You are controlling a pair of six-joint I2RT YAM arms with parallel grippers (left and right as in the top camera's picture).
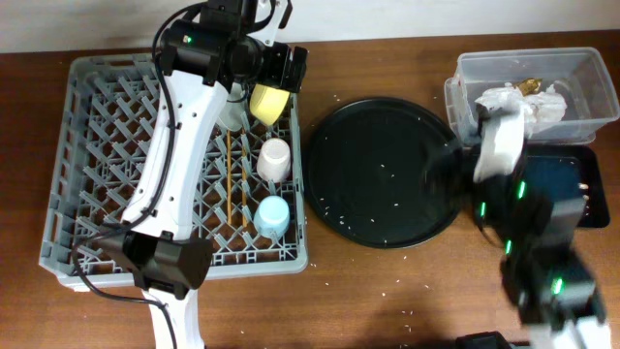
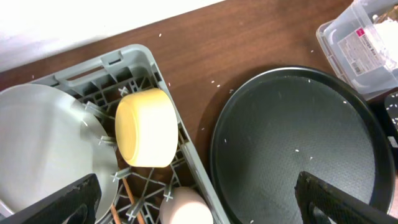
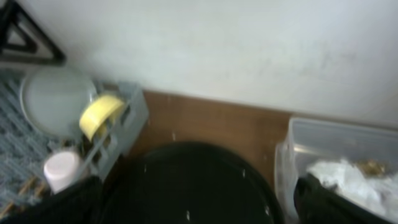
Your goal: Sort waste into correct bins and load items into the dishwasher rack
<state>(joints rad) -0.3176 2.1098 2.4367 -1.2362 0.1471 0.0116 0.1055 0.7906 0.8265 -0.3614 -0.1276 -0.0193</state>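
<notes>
The grey dishwasher rack (image 1: 92, 145) holds the yellow bowl (image 1: 268, 102), the pink cup (image 1: 274, 160) and the blue cup (image 1: 273, 215). The left wrist view shows the bowl (image 2: 146, 127) on its side next to the grey-white plate (image 2: 43, 149), with the pink cup (image 2: 186, 210) below. My left gripper (image 1: 283, 64) (image 2: 199, 202) is open and empty above the rack's far right corner. My right gripper (image 1: 453, 163) (image 3: 193, 199) is open and empty, blurred, over the round tray's right edge. White napkins (image 1: 523, 102) (image 3: 348, 180) lie in the clear tub (image 1: 591, 68) (image 3: 292, 155). The black rectangular tray (image 1: 579, 189) lies under my right arm.
The large round black tray (image 1: 387, 174) (image 2: 292, 143) (image 3: 193, 186) sits between the rack and the bins, with rice-like crumbs on it and on the table in front. Brown chopsticks (image 1: 230, 174) lie in the rack. My left arm spans the rack.
</notes>
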